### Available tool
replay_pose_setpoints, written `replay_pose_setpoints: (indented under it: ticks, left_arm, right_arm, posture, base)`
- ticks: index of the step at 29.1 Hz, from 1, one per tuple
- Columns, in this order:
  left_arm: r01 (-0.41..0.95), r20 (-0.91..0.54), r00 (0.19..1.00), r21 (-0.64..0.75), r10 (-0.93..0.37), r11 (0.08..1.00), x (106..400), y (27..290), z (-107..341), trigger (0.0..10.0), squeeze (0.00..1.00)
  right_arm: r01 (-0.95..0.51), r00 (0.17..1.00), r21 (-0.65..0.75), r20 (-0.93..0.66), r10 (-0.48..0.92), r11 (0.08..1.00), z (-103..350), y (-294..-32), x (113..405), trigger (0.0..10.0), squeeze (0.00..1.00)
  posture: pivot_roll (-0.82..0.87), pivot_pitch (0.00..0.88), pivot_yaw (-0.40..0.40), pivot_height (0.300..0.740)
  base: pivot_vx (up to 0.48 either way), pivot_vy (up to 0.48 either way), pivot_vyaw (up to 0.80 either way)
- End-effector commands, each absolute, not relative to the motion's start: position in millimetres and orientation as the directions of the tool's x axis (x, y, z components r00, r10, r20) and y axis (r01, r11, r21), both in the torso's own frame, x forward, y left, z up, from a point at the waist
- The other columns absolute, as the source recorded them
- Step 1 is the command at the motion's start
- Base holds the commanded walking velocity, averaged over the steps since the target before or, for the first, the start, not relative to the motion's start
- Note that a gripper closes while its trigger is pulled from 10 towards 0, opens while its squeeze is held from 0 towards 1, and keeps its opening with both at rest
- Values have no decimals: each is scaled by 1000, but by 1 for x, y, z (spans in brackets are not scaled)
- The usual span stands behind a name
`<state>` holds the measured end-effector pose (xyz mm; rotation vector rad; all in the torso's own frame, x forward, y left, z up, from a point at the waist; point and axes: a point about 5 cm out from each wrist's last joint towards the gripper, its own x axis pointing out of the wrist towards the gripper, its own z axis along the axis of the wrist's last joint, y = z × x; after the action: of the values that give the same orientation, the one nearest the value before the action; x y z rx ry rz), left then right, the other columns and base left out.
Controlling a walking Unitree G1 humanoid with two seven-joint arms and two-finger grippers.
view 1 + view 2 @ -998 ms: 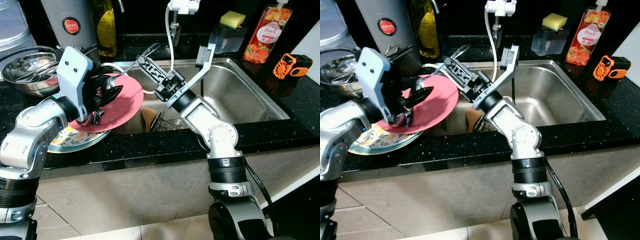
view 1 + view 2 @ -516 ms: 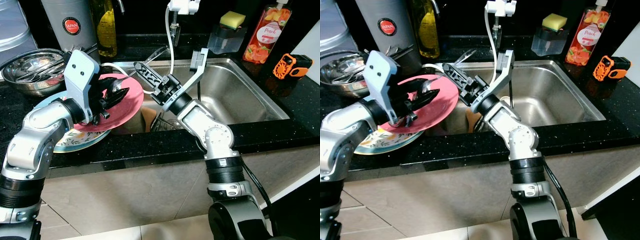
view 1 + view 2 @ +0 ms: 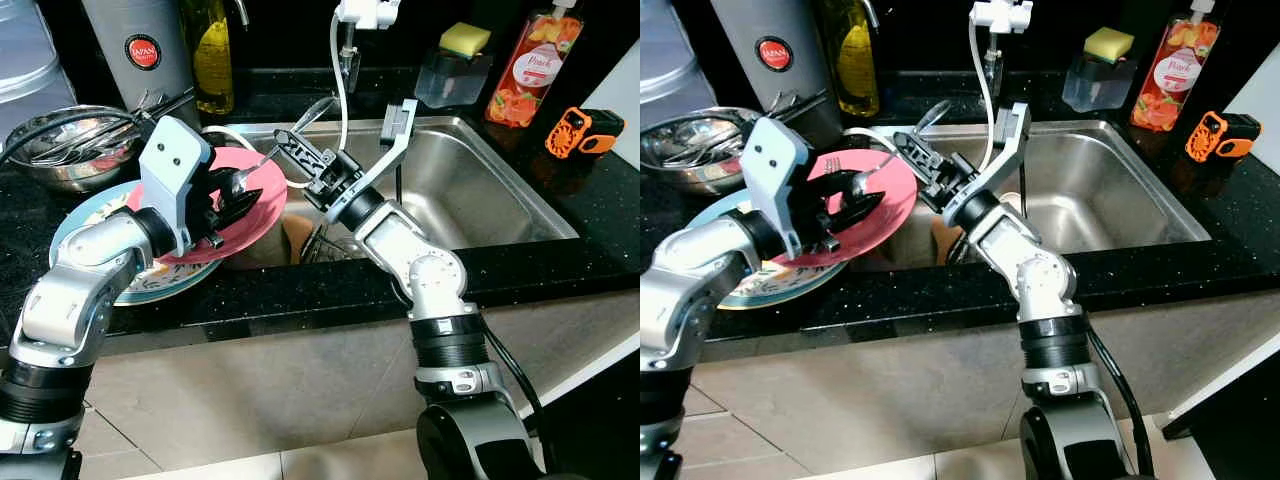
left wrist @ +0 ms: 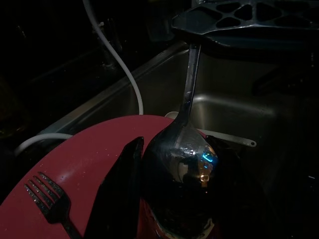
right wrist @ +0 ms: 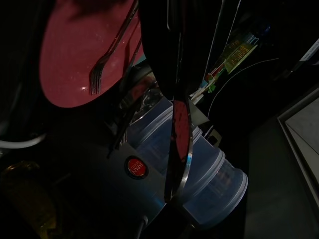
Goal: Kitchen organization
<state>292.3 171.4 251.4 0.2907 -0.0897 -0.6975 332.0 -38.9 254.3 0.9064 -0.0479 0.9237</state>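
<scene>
My left gripper (image 3: 228,196) is over a pink plate (image 3: 268,205), which rests on a patterned plate (image 3: 88,215) on the black counter left of the sink. A fork (image 4: 49,198) lies on the pink plate. Reaching over from the sink side, my right gripper (image 3: 287,142) is shut on the handle of a steel spoon (image 4: 182,160). The spoon's bowl hangs over the pink plate, between my left gripper's fingers (image 4: 121,191).
The steel sink (image 3: 478,195) has glassware and a brown item (image 3: 297,237) in its left corner, under a faucet (image 3: 348,40). A steel bowl of utensils (image 3: 62,150), a grey canister (image 3: 135,50) and an oil bottle (image 3: 210,55) stand behind; a soap bottle (image 3: 525,65) stands at right.
My left arm has moved slightly right and down over the pink plate. My right gripper has dipped slightly, bringing the spoon's bowl down over the pink plate.
</scene>
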Motion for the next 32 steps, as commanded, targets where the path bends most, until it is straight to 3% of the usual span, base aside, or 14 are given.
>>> replay_pose_setpoints:
  ticks: [1,2,3,5,6,12,20,22,23,26,28,29,31,32]
  left_arm:
    - [592,33,786,252,-618,766,297,173,256,10000,1000]
    - [592,33,786,252,-618,766,297,173,256,10000,1000]
    - [564,62,802,245,-594,788,299,175,260,10000,1000]
    - [542,104,812,228,-574,809,299,178,267,10000,1000]
    - [545,131,807,211,-576,811,298,180,272,10000,35]
    - [543,171,806,171,-567,822,292,187,276,10000,0]
    - [543,171,806,171,-567,822,292,187,276,10000,0]
    - [512,135,834,175,-535,841,296,190,270,10000,0]
    - [309,-27,951,149,-308,939,315,214,243,10000,0]
    - [240,-72,970,141,-232,960,319,222,234,10000,0]
    - [164,-105,983,126,-151,979,322,230,228,10000,0]
    - [164,-105,983,126,-151,979,322,230,228,10000,0]
    - [160,-109,983,120,-147,980,321,231,227,10000,0]
    - [160,-111,983,120,-146,980,321,231,226,10000,0]
  right_arm:
    - [-680,647,695,417,638,236,246,-31,328,0,0]
    - [-680,647,695,417,638,236,246,-31,328,0,0]
    - [-673,658,697,411,631,247,246,-32,330,10000,0]
    - [-655,686,708,408,602,265,246,-37,335,10000,0]
    - [-636,715,718,408,568,285,247,-43,340,10000,0]
    - [-462,877,751,304,373,473,239,-77,367,10000,0]
    - [-462,877,751,304,373,473,239,-77,367,10000,0]
    - [-375,919,755,227,322,538,229,-86,375,10000,0]
    - [-105,989,732,6,148,673,189,-112,384,10000,1000]
    - [-14,995,731,-54,79,682,176,-122,384,10000,1000]
    - [71,997,856,-75,-13,512,168,-138,384,10000,1000]
    - [71,997,856,-75,-13,512,168,-138,384,10000,1000]
    - [33,999,933,-18,-45,359,175,-149,387,10000,1000]
    - [18,999,938,-1,-49,345,178,-151,387,10000,1000]
  posture:
    - [278,0,-54,740]
    - [278,0,-54,740]
    - [277,0,-57,740]
    - [279,0,-57,740]
    - [279,0,-57,740]
    - [285,0,-60,740]
    - [285,0,-60,740]
    - [285,0,-60,740]
    - [287,0,-58,740]
    - [287,0,-58,740]
    - [290,0,-58,740]
    - [290,0,-58,740]
    - [295,0,-58,740]
    - [295,0,-58,740]
  base:
    - [0,0,0]
    - [0,0,0]
    - [0,0,0]
    - [0,0,0]
    - [0,0,0]
    - [0,0,0]
    - [0,0,0]
    - [0,0,0]
    - [0,0,0]
    - [0,0,0]
    - [0,0,0]
    - [0,0,0]
    - [0,0,0]
    - [0,0,0]
